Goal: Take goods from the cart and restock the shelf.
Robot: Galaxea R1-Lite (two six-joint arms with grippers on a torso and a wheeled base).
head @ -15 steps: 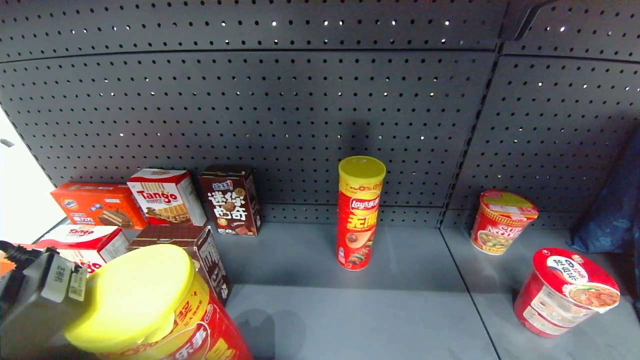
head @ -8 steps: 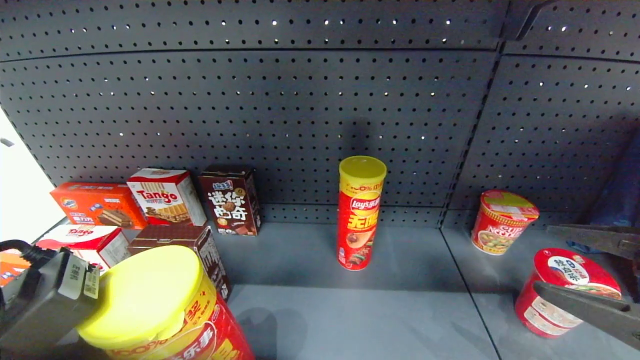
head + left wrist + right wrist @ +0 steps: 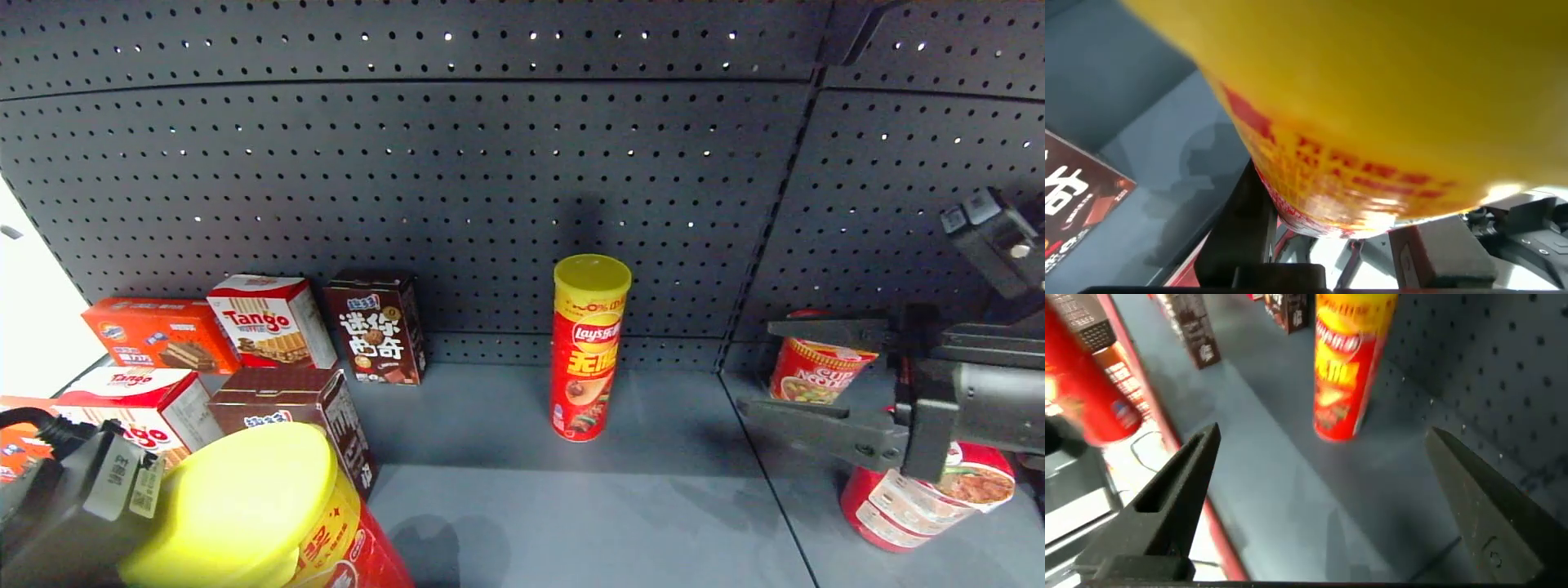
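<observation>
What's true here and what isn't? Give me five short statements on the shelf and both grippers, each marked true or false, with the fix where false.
1. The left gripper grips a yellow-lidded chip can. True.
2. The second chip can lies on its side on the shelf. False: it stands upright.
3. The right gripper is open. True.
4. The right gripper holds a noodle cup. False: it is empty, with its jaws apart in front of the cup.
5. The snack boxes stand at the shelf's right end. False: they are at its left end.
</observation>
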